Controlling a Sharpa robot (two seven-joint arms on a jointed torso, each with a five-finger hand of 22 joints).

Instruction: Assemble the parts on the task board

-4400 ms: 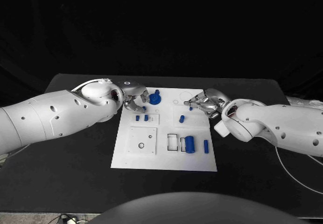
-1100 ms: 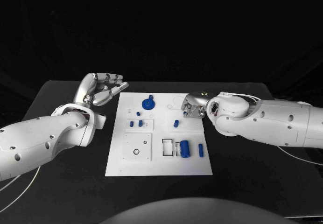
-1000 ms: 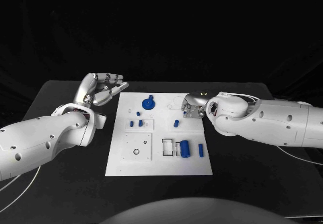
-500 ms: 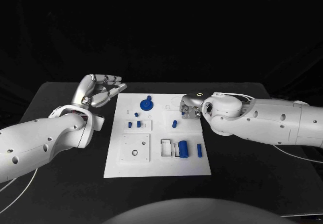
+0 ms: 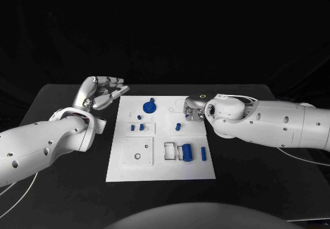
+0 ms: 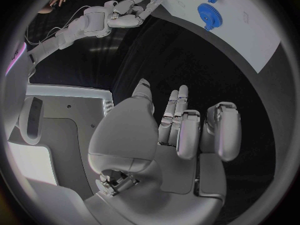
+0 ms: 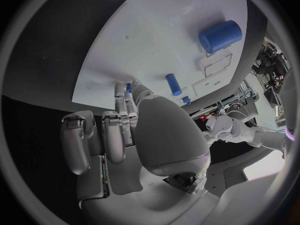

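Observation:
The white task board [image 5: 159, 164] lies mid-table. At its far end sits a blue gear [image 5: 150, 105] [image 6: 208, 16], with small blue pegs [image 5: 138, 127] below it. A single peg [image 5: 178, 127] [image 7: 174, 84] stands mid-board, and a thick blue cylinder [image 5: 187, 151] [image 7: 220, 36] and a slim peg [image 5: 203, 152] lie nearer me. My right hand [image 5: 193, 109] [image 7: 144, 135] [image 6: 128, 12] hovers over the board's far right part, fingertips reaching around a small blue part [image 5: 185, 111] [image 7: 128, 87]. My left hand [image 5: 103, 91] [image 6: 175, 135] is raised off the board's far left corner, fingers loosely bent and holding nothing.
The black table [image 5: 62, 157] surrounds the board on all sides. A square recess with a small ring [image 5: 138, 155] and a rectangular slot [image 5: 169, 150] mark the board's near half. My right forearm [image 5: 275, 126] lies across the table right of the board.
Since 4.4 s ago my left hand has left the gear and lifted off the board's left side. My right hand has stayed over the far right part, edging slightly left.

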